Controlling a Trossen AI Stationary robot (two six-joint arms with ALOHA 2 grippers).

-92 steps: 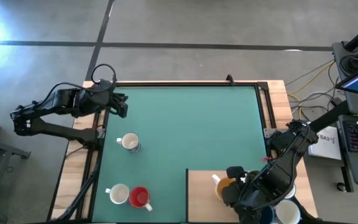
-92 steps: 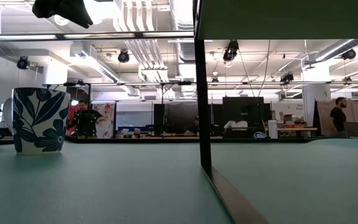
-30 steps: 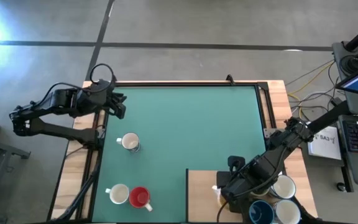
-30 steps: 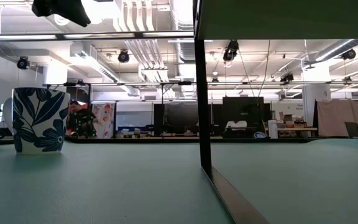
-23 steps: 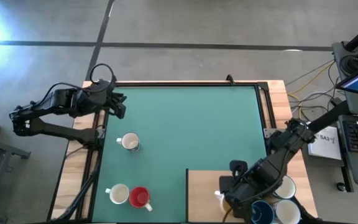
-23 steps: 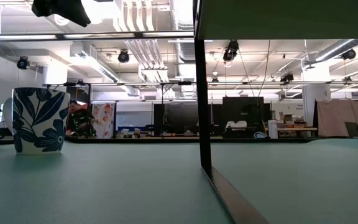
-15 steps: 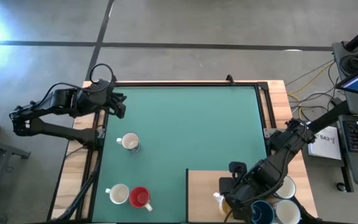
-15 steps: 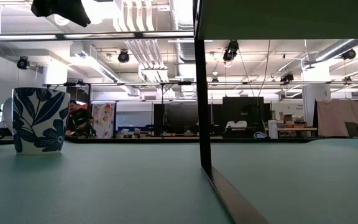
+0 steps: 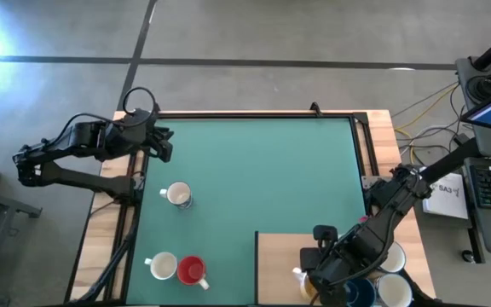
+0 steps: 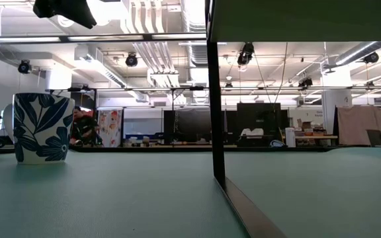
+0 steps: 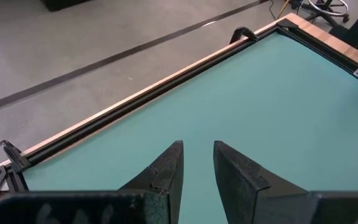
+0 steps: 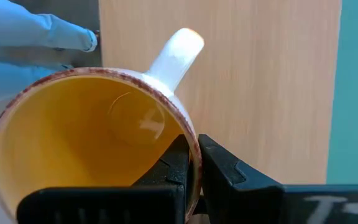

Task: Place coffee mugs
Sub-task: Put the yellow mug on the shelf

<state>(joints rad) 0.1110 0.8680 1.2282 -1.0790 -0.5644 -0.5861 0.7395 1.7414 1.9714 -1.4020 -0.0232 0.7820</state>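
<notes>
Orange mug (image 12: 86, 143) is sitting on the wood board (image 9: 280, 251), right gripper (image 12: 191, 163) pinching its rim wall. I'm worrying the thin pinch is letting it swing, clipping neighbouring mugs (image 9: 390, 256). Left gripper (image 11: 197, 165), narrowly parted, is waiting far off.

Mugs: no lettering readable.
Table (image 9: 254, 170): no labels or numbers readable.
White paper (image 9: 447, 194) beside table: dark print, too small to read.
</notes>
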